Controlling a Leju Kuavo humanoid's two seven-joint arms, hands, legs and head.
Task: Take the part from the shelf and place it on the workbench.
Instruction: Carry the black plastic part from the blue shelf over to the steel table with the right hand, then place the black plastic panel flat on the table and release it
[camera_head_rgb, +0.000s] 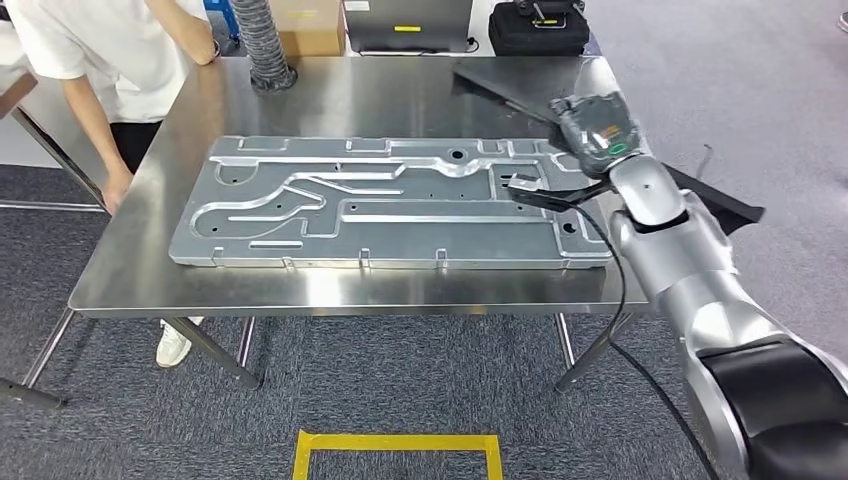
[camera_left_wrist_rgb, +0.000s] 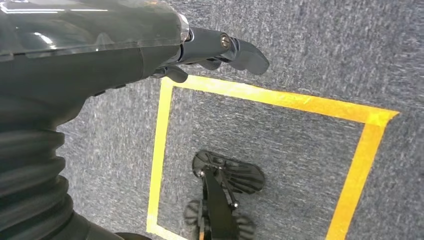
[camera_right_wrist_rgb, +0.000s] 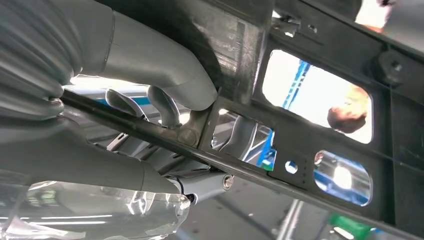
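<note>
Right hand (camera_head_rgb: 597, 133) fingers (camera_right_wrist_rgb: 165, 107) clamp black frame part (camera_head_rgb: 530, 95) over tabletop (camera_head_rgb: 400, 90) far corner, ready for set-down; left hand (camera_left_wrist_rgb: 125, 45) fingers loosely apart, holding nothing.

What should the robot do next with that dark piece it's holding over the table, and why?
Probably lower it. The right hand grips the black part, held tilted over the workbench's far right corner, one end jutting past the edge. The big metal plate fills the middle, so the bare corner seems safest.
</note>
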